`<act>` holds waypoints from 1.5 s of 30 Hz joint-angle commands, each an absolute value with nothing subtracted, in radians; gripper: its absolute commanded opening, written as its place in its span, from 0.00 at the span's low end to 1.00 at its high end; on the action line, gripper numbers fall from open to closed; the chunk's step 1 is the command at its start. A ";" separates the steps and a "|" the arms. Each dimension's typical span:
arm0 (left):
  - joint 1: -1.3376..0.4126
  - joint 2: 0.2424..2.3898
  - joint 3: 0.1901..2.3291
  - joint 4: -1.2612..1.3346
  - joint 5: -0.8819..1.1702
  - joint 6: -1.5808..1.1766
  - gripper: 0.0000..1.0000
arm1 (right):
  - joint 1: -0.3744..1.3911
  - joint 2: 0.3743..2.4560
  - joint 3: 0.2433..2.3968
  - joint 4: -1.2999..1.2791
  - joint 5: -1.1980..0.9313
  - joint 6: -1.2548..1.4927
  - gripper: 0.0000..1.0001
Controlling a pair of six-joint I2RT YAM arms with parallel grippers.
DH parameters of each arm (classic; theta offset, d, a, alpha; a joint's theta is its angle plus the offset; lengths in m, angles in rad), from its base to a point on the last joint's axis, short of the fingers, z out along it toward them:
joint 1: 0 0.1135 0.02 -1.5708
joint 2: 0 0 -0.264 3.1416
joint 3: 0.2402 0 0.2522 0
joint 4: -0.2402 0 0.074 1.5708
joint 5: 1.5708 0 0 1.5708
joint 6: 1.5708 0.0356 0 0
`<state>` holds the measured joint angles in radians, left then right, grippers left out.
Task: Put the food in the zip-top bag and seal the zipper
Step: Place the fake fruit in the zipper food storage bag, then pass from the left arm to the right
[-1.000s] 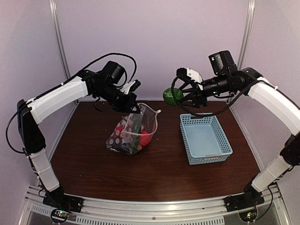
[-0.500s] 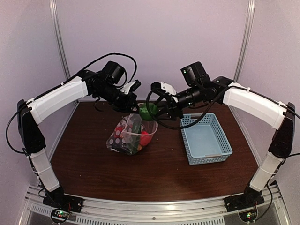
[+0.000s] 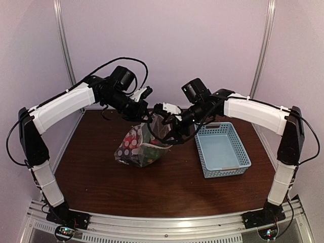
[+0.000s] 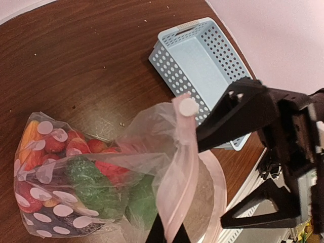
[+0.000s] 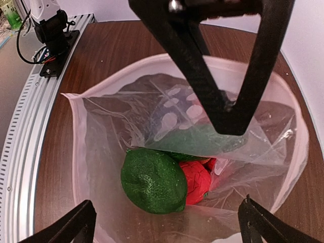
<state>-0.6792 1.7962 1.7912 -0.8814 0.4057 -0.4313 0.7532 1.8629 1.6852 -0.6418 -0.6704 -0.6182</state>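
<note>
On the table [image 3: 167,187] the zip-top bag [image 3: 132,152] slumps, food [image 4: 76,167] bulging inside | green piece [image 5: 152,179] lies against a red piece [image 5: 196,181] below the mouth | right gripper [image 5: 169,223] hovers just above, fingers spread wide, holding nothing | left gripper [image 4: 164,234] pinches the zipper [image 4: 174,172], holding that rim up | blue basket [image 3: 221,152] sits to the right, apart.

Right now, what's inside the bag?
In the bag: a round green piece on top, a red piece beside it, an orange piece at the side wall. Plastic folds and the top pieces cover whatever lies lower.
</note>
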 commanded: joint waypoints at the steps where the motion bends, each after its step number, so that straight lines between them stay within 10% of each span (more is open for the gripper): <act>1: -0.681 1.774 1.815 -0.839 0.421 -0.416 0.00 | 0.742 1.722 1.717 -0.688 -0.651 -0.567 1.00; 11: -0.682 1.780 1.818 -0.851 0.496 -0.343 0.00 | 0.552 1.579 1.522 -0.694 -0.727 -0.660 0.99; 29: -0.845 1.826 1.933 -1.044 0.475 -0.067 0.00 | 0.595 1.571 1.438 -0.917 -0.830 -0.909 0.47; 45: -0.805 1.783 1.883 -0.838 0.381 -0.278 0.00 | 0.674 1.355 1.272 -0.710 -0.845 -0.612 0.50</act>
<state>-0.8375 1.8156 1.8927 -0.9630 0.4431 -0.1703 0.6277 1.3216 1.2667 -0.8192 -0.8375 -0.7486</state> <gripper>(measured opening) 0.008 0.506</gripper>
